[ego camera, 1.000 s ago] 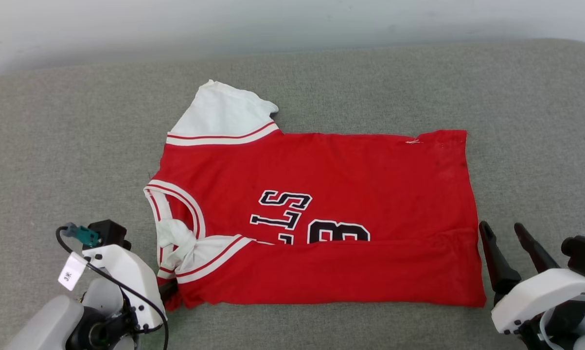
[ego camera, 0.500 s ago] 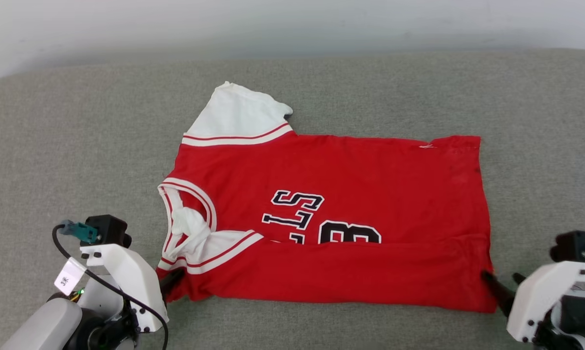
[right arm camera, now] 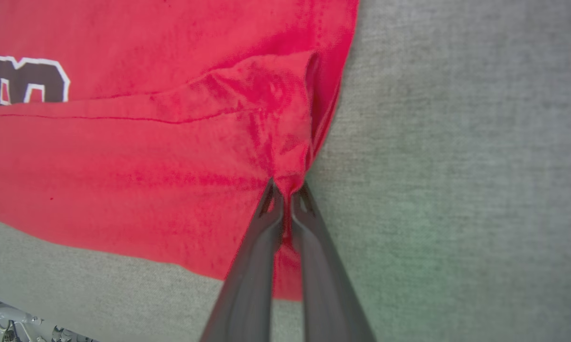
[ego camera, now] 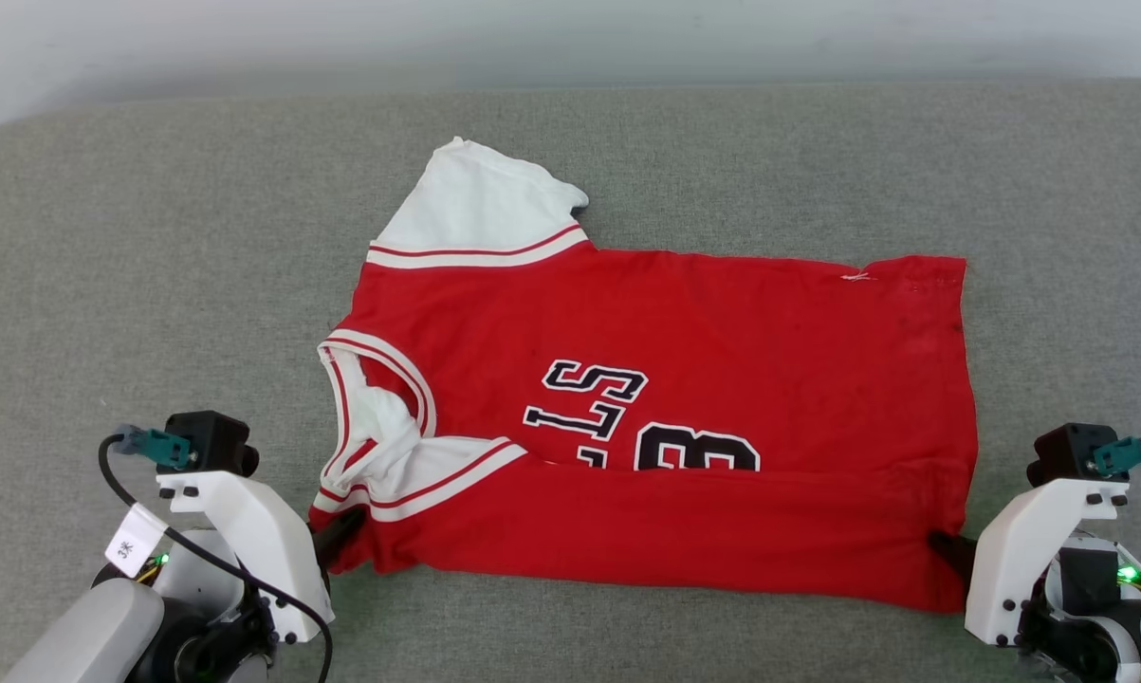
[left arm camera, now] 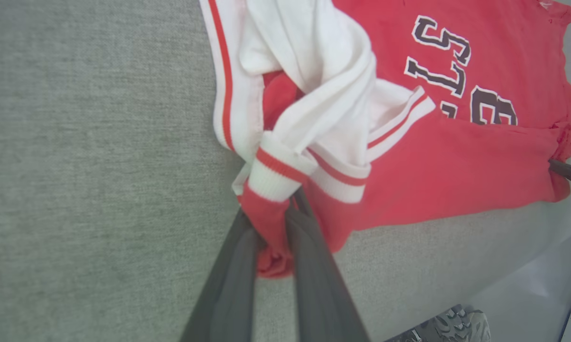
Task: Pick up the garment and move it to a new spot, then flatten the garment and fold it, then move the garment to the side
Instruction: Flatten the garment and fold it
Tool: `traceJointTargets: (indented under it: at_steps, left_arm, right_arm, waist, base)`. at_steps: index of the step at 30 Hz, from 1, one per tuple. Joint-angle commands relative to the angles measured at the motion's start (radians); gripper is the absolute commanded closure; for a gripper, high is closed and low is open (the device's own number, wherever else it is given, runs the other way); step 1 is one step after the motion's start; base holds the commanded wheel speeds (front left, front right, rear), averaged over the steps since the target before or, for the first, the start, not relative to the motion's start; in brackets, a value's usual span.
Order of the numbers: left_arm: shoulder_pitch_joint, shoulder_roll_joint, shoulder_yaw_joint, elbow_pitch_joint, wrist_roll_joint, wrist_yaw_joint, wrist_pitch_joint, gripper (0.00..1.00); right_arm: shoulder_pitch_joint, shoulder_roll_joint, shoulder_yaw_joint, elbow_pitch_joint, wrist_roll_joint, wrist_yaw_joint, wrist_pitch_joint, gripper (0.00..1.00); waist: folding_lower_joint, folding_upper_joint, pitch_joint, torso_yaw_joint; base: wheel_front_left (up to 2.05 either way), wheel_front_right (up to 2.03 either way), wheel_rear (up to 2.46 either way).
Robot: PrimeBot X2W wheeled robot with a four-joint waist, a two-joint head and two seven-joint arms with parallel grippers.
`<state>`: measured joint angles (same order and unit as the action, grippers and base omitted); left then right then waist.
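Folding step, by judgement: left gripper and right gripper clamp near corners of red jersey shirt; next, carry both across evenly

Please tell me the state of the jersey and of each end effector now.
garment: lies on the grey cushion, near edge folded over onto its front, near sleeve bunched.
left end effector: shut on the garment's collar-side corner.
right end effector: shut on the garment's hem corner.

Red garment, white sleeve, red-and-white striped collar trim, black white-edged lettering, mottled grey-green fabric surface, dark grey right gripper, pale grey wall
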<state>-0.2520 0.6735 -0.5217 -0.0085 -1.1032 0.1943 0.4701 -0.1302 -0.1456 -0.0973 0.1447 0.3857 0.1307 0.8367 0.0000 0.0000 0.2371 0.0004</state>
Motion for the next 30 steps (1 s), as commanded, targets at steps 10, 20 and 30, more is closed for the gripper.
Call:
traceJointTargets:
  at_steps: [10,20,30]
  left_arm:
    - [0.039,-0.002,0.010,0.008,0.007,-0.012,-0.052,1.00]
    - [0.179,0.017,0.002,-0.032,-0.018,0.042,-0.062,1.00]
    - [0.338,0.023,0.006,-0.072,-0.053,0.091,-0.089,1.00]
  right_arm:
    - [-0.014,-0.037,0.017,-0.038,0.012,0.000,-0.024,1.00]
    - [0.087,-0.055,0.056,-0.056,0.049,0.000,-0.008,1.00]
    - [0.227,-0.027,0.036,-0.080,0.052,0.000,-0.019,1.00]
  waist:
    - [0.0000,0.0000,-0.077,-0.001]
    - [0.0000,0.0000,-0.213,0.017]
    - [0.0000,0.0000,-0.257,0.044]
  base:
    - [0.00,0.00,0.00]
    - [0.00,0.00,0.00]
    - [0.00,0.00,0.00]
